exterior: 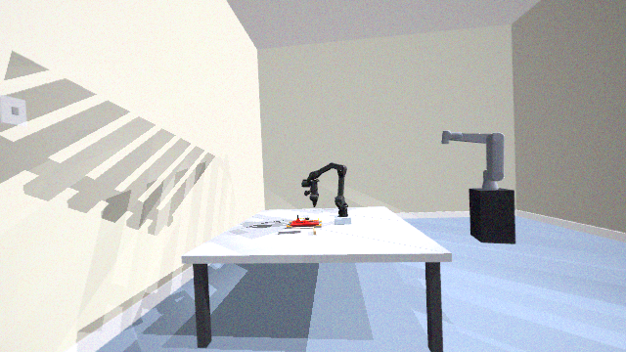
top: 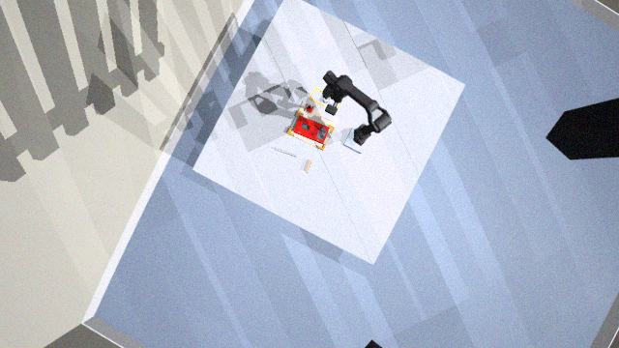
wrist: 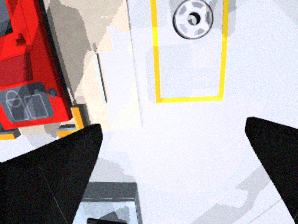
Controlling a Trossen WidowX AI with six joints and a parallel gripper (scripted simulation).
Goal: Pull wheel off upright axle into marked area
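The wheel [wrist: 193,19], pale-faced with a dark rim and centre hole, lies flat on the table inside the yellow outline of the marked area [wrist: 157,70] [top: 316,103], touching no line in the wrist view. My gripper [wrist: 173,127] [exterior: 314,203] is wide open and empty. It is raised above the table, apart from the wheel, which is beyond the fingertips at the top of the wrist view. A small red block [top: 309,108] stands at the end of the car; the axle is too small to make out here. The wheel is hard to tell in the top and exterior views.
A red toy car [top: 302,123] [exterior: 305,223] [wrist: 52,95] with orange corner pieces lies beside the marked area. A thin grey rod [top: 283,152] and a small orange-and-white piece [top: 308,166] lie farther off. My arm stands on a pale base plate [exterior: 342,221].
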